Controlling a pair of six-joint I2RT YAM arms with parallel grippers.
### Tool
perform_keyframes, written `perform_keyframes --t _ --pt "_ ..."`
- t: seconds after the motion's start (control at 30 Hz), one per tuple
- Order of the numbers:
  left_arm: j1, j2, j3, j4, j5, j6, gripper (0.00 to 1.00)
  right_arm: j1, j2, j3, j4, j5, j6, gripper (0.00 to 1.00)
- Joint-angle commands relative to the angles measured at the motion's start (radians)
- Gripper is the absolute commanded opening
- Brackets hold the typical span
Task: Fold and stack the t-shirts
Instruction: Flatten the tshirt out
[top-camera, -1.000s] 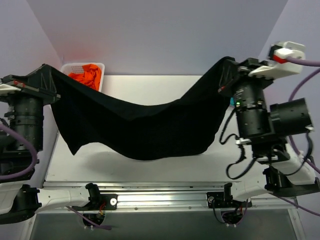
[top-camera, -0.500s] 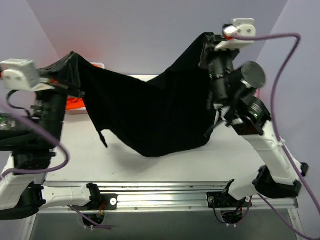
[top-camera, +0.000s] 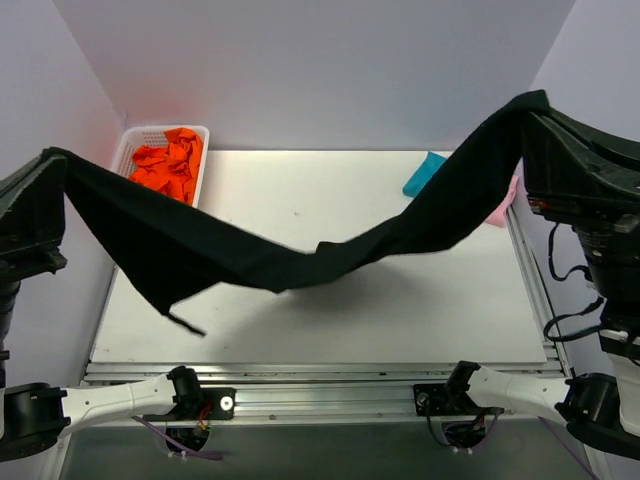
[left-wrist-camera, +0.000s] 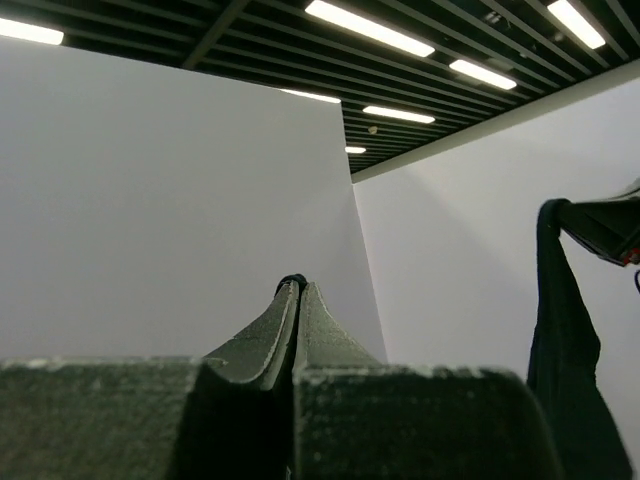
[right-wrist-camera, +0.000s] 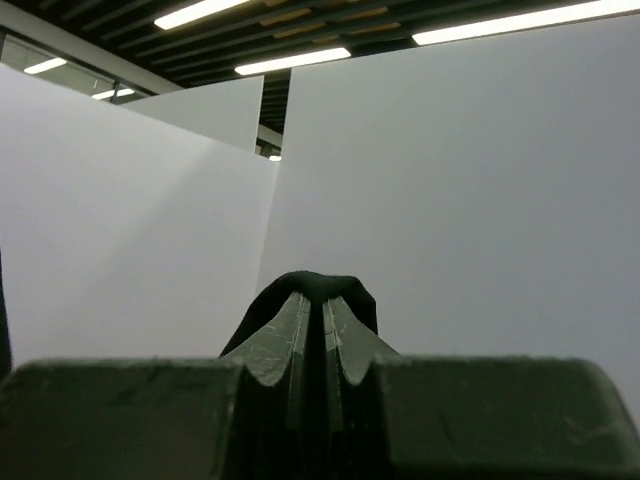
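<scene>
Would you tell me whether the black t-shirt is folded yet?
Not folded: the black t-shirt hangs as a sagging band strung between the left gripper and the right gripper, both raised.

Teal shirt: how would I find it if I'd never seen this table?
Start at the white table and go to its far right corner. There, peeking out behind the hanging black shirt, lies the teal shirt; its only neighbour is a pink shirt.

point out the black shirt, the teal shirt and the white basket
black shirt (top-camera: 290, 268), top external view, sagging middle
teal shirt (top-camera: 425, 173), top external view, exposed part
white basket (top-camera: 142, 136), top external view, bare far-left corner
</scene>
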Motion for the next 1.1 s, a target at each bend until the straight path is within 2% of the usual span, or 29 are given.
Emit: perform_keyframes --t 0.0,0.07,0.1,0.27,0.37,0.43,0.5,0.53,0.57,0.63,0.67,0.73,0.77,0.8,0.87,0.9,1.0,1.07 --pt "0.005 0.005 -0.035 0.022 0.092 0.053 0.02 -0.003 0.092 0.000 0.096 -0.085 -0.069 0.00" --pt "0.005 -0.009 -0.086 0.067 0.070 0.082 0.02 -0.003 0.161 0.045 0.096 -0.046 -0.098 0.00" --pt "0.005 -0.015 -0.106 0.102 0.055 0.093 0.02 -0.003 0.191 0.107 0.093 0.024 -0.112 0.00" --pt "-0.001 0.040 -0.190 0.266 -0.164 0.189 0.02 -0.015 0.495 0.387 -0.010 0.240 -0.186 0.00" --pt "0.000 0.086 -0.230 0.372 -0.293 0.258 0.02 -0.134 0.642 0.520 -0.076 0.271 -0.094 0.00" --pt "0.000 0.115 -0.235 0.435 -0.345 0.300 0.02 -0.241 0.707 0.554 -0.090 0.274 -0.040 0.00" --pt "0.008 0.174 -0.217 0.467 -0.416 0.375 0.02 -0.279 0.726 0.556 -0.117 0.294 -0.019 0.00" --pt "0.009 0.185 -0.207 0.443 -0.416 0.380 0.02 -0.305 0.709 0.525 -0.130 0.264 -0.005 0.00" --pt "0.009 0.179 -0.204 0.417 -0.401 0.365 0.02 -0.306 0.675 0.475 -0.130 0.169 0.004 0.00" --pt "0.008 0.154 -0.183 0.340 -0.335 0.302 0.02 -0.294 0.522 0.336 -0.064 0.104 0.038 0.00" --pt "0.008 0.118 -0.181 0.326 -0.326 0.250 0.02 -0.293 0.467 0.219 -0.052 0.098 0.065 0.00" --pt "0.008 0.084 -0.215 0.334 -0.349 0.220 0.02 -0.285 0.297 0.096 -0.016 0.159 0.165 0.00" --pt "0.009 0.050 -0.227 0.316 -0.353 0.155 0.02 -0.280 0.238 -0.040 -0.005 0.168 0.193 0.00" --pt "0.009 0.033 -0.244 0.302 -0.350 0.118 0.02 -0.279 0.128 -0.108 0.013 0.156 0.243 0.00" --pt "0.008 -0.019 -0.313 0.242 -0.283 0.026 0.02 -0.279 0.036 -0.253 0.027 0.080 0.276 0.00" --pt "0.008 -0.033 -0.333 0.222 -0.239 0.000 0.02 -0.279 -0.038 -0.283 0.034 -0.056 0.290 0.00" --pt "0.009 -0.068 -0.342 0.127 -0.081 -0.085 0.02 -0.285 -0.136 -0.296 0.004 -0.228 0.290 0.00" --pt "0.009 -0.097 -0.313 0.049 0.083 -0.128 0.02 -0.291 -0.170 -0.273 0.001 -0.357 0.317 0.00"
